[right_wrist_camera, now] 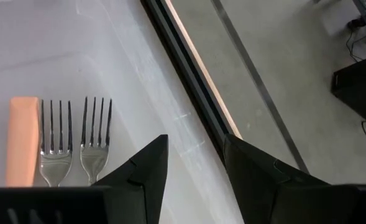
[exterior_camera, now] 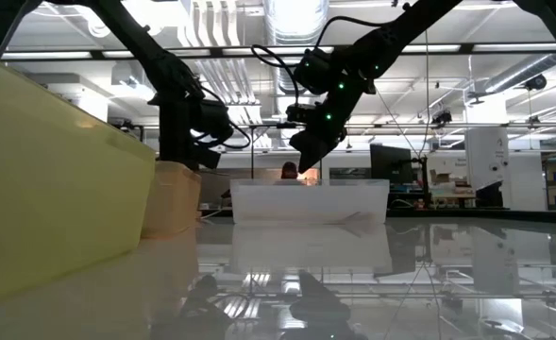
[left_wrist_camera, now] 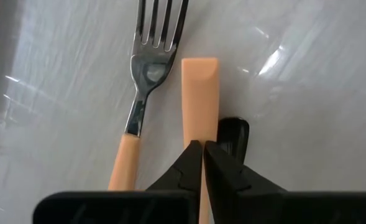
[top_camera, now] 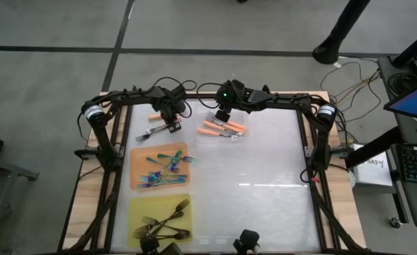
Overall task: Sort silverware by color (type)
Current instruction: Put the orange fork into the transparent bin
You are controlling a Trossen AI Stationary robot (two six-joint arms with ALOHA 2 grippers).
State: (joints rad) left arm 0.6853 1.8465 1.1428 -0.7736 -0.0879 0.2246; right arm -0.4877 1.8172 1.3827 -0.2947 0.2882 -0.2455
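Your left gripper [left_wrist_camera: 202, 163] has its fingers shut above the orange handle [left_wrist_camera: 199, 93], which runs straight ahead. The right gripper [right_wrist_camera: 195, 163] hangs partly open above the tray [top_camera: 245, 136].

Jaws shut empty above orange handle [left_wrist_camera: 200, 93], fork [left_wrist_camera: 146, 68] beside.

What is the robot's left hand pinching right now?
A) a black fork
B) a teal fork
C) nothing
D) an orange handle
C: in the left wrist view the left hand has its fingers shut together on nothing, above the flat orange handle, lying beside an orange-handled silver fork.
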